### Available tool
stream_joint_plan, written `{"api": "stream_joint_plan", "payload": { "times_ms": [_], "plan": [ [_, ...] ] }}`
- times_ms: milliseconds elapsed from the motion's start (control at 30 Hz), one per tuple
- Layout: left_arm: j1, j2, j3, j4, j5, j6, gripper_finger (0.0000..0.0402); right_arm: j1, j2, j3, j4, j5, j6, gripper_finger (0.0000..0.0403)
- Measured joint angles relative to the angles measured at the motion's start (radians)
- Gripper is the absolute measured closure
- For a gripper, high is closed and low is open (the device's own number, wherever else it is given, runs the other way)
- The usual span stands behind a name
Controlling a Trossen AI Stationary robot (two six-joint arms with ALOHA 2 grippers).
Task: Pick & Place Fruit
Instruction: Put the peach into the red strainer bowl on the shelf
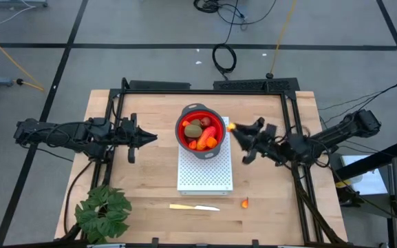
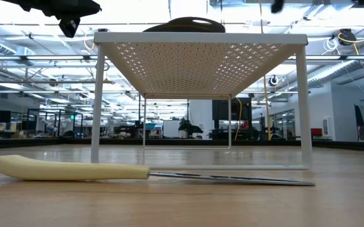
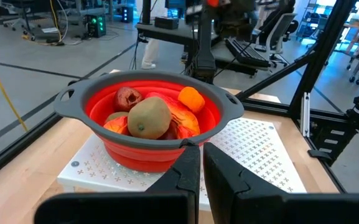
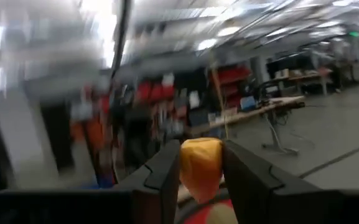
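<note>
A red bowl (image 1: 199, 129) with a grey rim stands on a white perforated rack (image 1: 205, 172) at the table's middle. In it lie an olive-brown oval (image 3: 148, 117), a dark red ball (image 3: 128, 97), an orange piece (image 3: 191, 98) and a red-orange oblong (image 3: 182, 119). My right gripper (image 1: 239, 131) hovers just right of the bowl's rim, shut on a small orange fruit piece (image 1: 231, 126). My left gripper (image 1: 146, 138) waits shut, left of the bowl. Another tiny orange bit (image 1: 245, 202) lies on the table near the front. My right gripper pinches the small orange piece (image 4: 201, 169) by its two sides between the two fingers. The fingers (image 4: 167, 168) come from the table's right side, slanting a little upward. The piece is lifted clear, beside the bowl's right rim.
A pale yellow knife (image 1: 195, 207) lies on the wood in front of the rack. A green leafy plant (image 1: 102, 213) sits at the near left corner. A black frame (image 1: 205, 88) runs along the table's far edge and both sides.
</note>
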Motion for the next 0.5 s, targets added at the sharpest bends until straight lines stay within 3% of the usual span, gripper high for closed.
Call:
{"api": "stream_joint_plan", "payload": {
  "times_ms": [100, 267, 500],
  "plan": [
    [0.000, 0.000, 0.000, 0.000, 0.000, 0.000, 0.0380, 0.000, 0.000, 0.101, -0.255, -0.079, -0.106, 0.0297],
    [0.000, 0.000, 0.000, 0.000, 0.000, 0.000, 0.0380, -0.008, 0.011, 0.286, -0.676, -0.117, -0.201, 0.0297],
    [0.000, 0.000, 0.000, -0.001, 0.001, 0.000, 0.0380, -0.080, 0.062, 0.461, -0.962, -0.209, -0.262, 0.0297]
  ]
}}
